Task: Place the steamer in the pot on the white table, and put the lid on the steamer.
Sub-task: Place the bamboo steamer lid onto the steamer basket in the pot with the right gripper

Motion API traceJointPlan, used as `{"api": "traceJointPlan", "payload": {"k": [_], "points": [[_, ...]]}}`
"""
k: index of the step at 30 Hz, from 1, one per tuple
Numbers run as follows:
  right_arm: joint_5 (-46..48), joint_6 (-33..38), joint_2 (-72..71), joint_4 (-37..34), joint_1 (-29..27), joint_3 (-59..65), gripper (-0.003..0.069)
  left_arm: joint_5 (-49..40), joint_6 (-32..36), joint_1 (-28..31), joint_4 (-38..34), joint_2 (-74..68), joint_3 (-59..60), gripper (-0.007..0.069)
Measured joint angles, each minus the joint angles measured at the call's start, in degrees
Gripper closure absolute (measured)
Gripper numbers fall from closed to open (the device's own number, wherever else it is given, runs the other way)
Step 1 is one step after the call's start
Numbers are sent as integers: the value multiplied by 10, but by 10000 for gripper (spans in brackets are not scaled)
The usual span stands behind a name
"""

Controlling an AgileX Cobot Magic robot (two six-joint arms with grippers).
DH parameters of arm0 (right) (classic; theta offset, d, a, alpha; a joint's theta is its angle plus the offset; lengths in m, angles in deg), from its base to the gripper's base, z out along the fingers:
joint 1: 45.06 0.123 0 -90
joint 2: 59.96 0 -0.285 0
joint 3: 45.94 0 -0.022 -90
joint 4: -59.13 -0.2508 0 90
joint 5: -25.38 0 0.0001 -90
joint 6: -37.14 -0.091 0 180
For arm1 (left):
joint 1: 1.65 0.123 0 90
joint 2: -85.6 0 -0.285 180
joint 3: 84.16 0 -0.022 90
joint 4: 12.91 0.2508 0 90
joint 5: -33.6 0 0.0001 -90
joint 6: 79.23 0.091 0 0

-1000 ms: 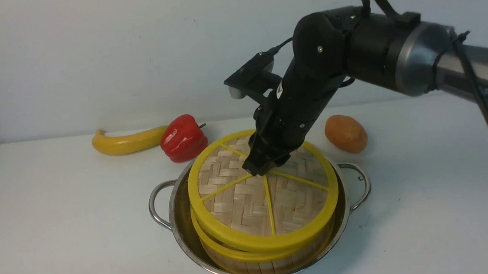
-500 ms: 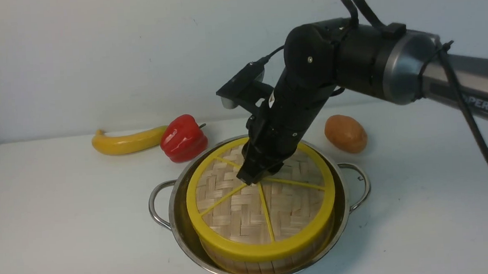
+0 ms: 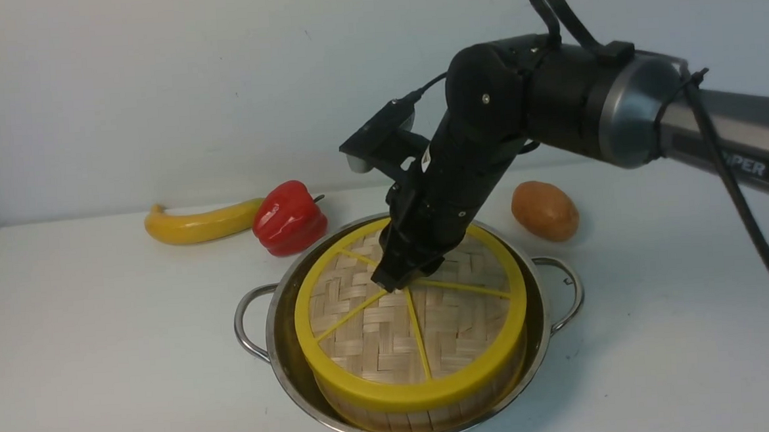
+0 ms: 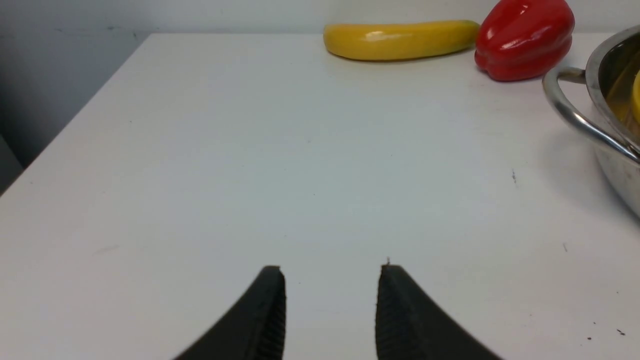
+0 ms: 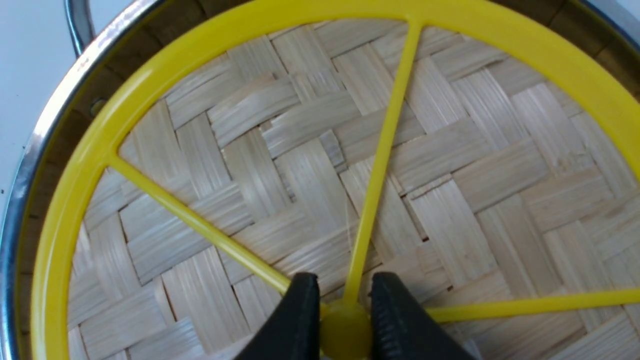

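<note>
Above the pot (image 3: 282, 357), tilted right gripper (image 3: 396, 282) pinches lid (image 3: 391, 337)

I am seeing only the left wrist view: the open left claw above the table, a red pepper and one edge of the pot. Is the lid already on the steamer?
Observer: Yes. In the front view the lid lies flat on the steamer, which sits inside the pot.
Operator: And where is the right claw?
Observer: The right claw is closed on the knob at the lid's centre, as the right wrist view shows.
Operator: Is there something beyond the pot that I miss?
Observer: An orange-brown potato lies on the white table, behind the pot toward the robot's right.
</note>
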Motion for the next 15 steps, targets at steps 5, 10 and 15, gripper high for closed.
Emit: {"api": "traceJointPlan", "payload": {"k": [5,10,15], "points": [[-2,0,0,0,0,0,548,0,0,0,0,0,0,377],[-3,0,0,0,0,0,548,0,0,0,0,0,0,377],[-6,0,3,0,0,-6,548,0,0,0,0,0,0,377]]}}
